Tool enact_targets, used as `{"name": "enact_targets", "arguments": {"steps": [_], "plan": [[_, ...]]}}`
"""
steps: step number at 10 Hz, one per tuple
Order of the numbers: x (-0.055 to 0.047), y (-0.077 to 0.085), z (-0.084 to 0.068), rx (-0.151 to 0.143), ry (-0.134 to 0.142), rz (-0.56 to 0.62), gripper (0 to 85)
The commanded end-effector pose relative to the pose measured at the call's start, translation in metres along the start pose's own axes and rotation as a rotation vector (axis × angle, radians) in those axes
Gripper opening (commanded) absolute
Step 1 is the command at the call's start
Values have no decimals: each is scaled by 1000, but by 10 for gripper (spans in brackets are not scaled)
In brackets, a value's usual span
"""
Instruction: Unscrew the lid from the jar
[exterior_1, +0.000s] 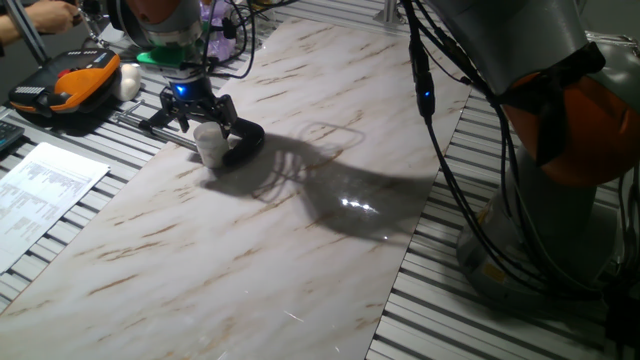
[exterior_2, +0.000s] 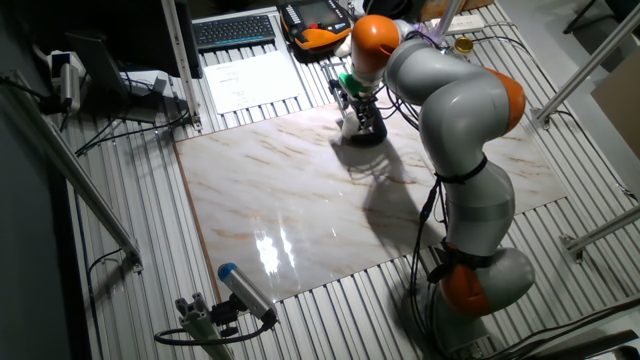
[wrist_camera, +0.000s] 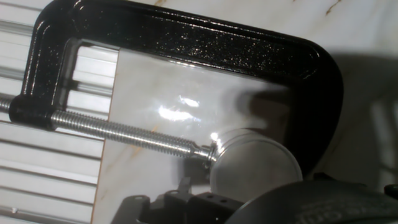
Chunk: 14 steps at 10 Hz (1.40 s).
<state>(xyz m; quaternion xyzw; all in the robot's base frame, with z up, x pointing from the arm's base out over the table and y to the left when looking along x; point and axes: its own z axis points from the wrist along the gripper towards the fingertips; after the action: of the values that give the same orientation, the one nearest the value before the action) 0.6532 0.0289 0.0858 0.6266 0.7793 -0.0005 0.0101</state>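
A pale marble worktop (exterior_1: 300, 200) sits on a ribbed metal bench. At its far left edge we see the jar (exterior_1: 211, 143) standing upright, pinned by a black C-clamp (wrist_camera: 186, 37) whose threaded screw (wrist_camera: 124, 132) presses the jar's side. The lid (wrist_camera: 255, 165) is still on the jar. The pincer (exterior_1: 198, 112) hangs just above it; its fingers are open, not gripping the lid. An orange pendant (exterior_1: 65, 85) lies far left.
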Motion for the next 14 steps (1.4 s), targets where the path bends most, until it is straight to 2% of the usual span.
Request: {"name": "enact_targets", "arguments": {"steps": [1,11,14], "plan": [[0,-1,2,-2,2,-2,850],[0,0,1,-15,14,1,850],[-1,0,-1,10,2,99,850]]}}
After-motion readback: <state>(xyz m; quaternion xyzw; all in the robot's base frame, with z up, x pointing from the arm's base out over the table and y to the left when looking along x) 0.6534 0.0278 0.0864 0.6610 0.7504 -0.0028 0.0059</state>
